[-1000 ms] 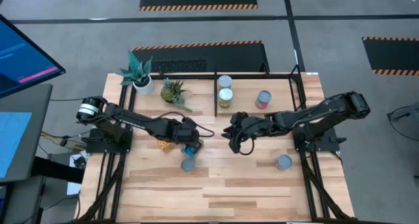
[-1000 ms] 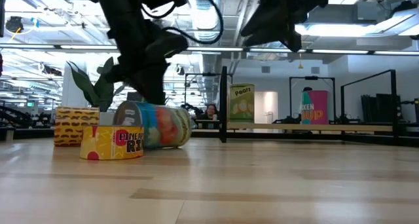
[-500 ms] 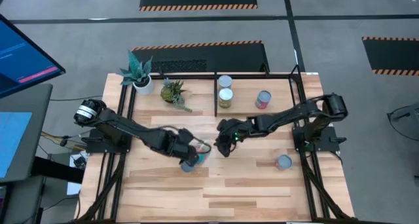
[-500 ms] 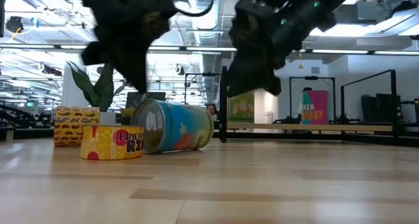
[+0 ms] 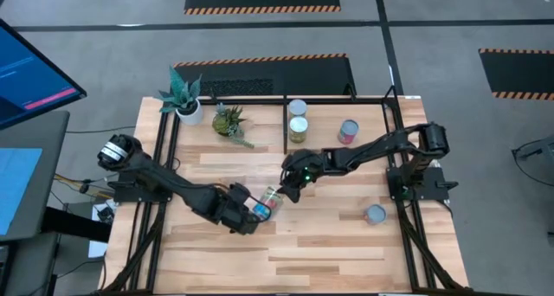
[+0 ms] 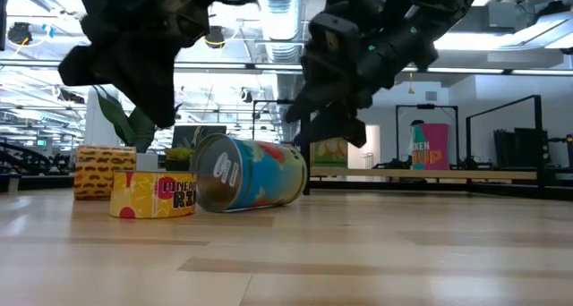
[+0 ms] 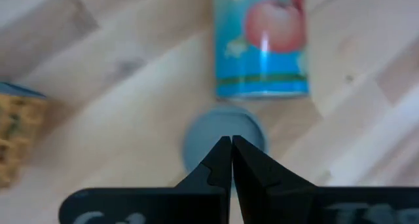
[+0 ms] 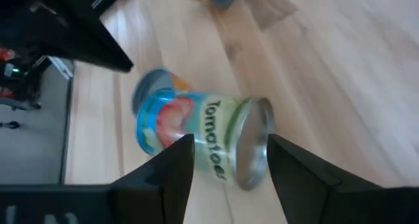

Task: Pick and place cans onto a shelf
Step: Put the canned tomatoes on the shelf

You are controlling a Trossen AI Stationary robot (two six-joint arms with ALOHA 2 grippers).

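Note:
A light blue can (image 5: 268,202) lies on its side on the table's middle; it also shows in the low view (image 6: 252,174) and in the right wrist view (image 8: 200,142). A yellow can (image 6: 154,195) with a pale grey top (image 7: 200,135) stands upright beside it. My left gripper (image 7: 230,152) is shut and hangs just above the yellow can's top (image 5: 247,220). My right gripper (image 8: 226,160) is open, above and just far of the blue can (image 5: 287,188), with a finger to each side of it in the right wrist view. Neither gripper touches a can.
The black-framed shelf (image 5: 286,123) at the table's far side holds two pale-topped cans (image 5: 298,119) and a pink-red one (image 5: 348,131). Another can (image 5: 375,214) stands near the right arm's base. Two potted plants (image 5: 183,97) stand far left. A yellow patterned tub (image 6: 103,170) sits behind the yellow can.
The blue can has rolled on its side toward the table's right and near edge, away from the yellow tub. My left gripper has gone toward the near edge, over the yellow can. My right gripper has reached toward the table's left and come down over the blue can.

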